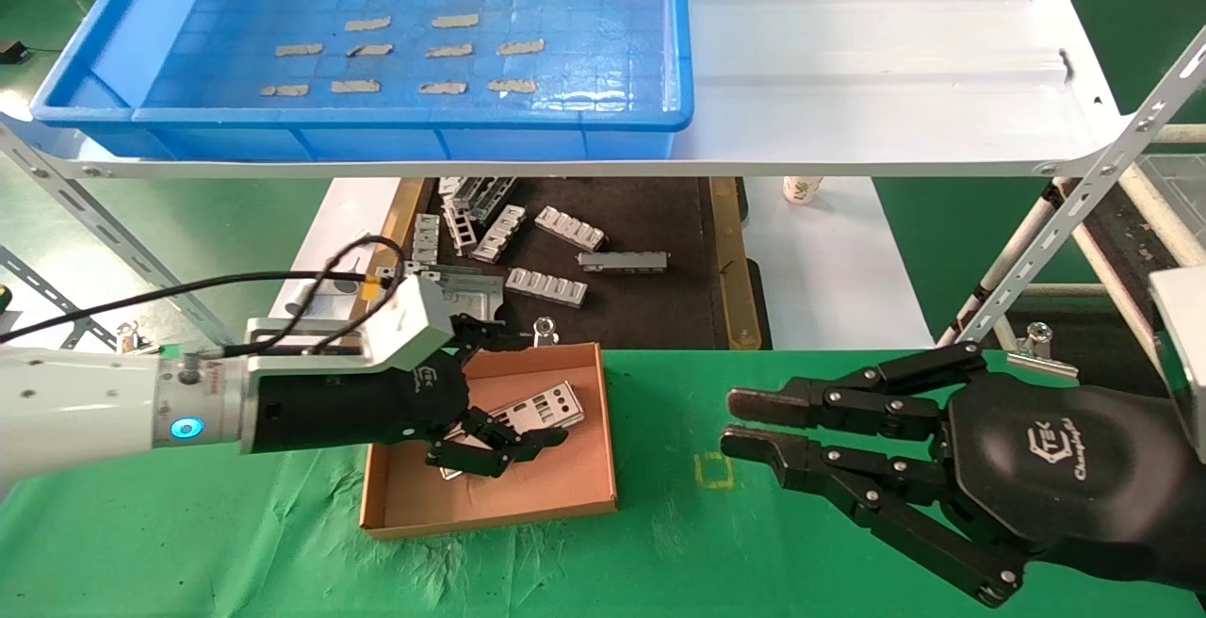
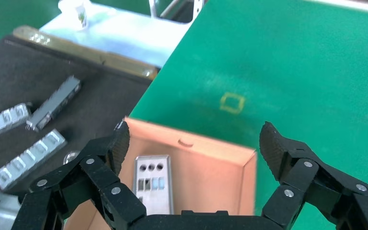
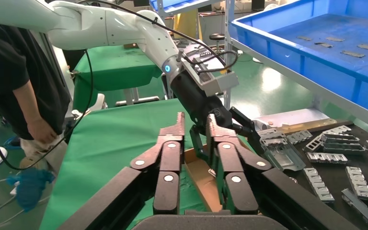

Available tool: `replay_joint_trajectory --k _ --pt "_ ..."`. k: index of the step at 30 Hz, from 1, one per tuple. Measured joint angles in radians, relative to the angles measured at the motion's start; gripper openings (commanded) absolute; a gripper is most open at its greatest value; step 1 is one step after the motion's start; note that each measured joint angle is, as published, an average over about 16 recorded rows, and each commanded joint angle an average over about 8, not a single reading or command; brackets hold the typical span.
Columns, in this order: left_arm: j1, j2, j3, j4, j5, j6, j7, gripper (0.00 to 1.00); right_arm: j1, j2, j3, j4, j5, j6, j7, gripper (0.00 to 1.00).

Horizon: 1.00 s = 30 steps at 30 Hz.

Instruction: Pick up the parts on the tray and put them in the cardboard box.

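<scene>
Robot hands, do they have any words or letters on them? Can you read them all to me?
"TEK": white logo letters on the back of the right gripper.
A script word under that logo: "Changingtek".
"TEK": small white logo on the black body of the left gripper over the cardboard box.
The small cup: marks too small to read.

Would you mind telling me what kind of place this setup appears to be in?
Probably a factory or workshop parts-sorting station: a blue tray on a metal shelf, ribbed metal brackets on a dark surface, and the left claw open over a punched plate in a cardboard box.
</scene>
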Motion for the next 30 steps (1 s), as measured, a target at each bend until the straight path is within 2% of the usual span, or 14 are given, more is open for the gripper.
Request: replay_joint_trajectory --k 30 --pt "0.167 -0.162 -0.264 -0.244 -0.248 0.209 -0.068 1.00 0.000 0.000 0.000 0.000 0.000 0.000 0.000 1.00"
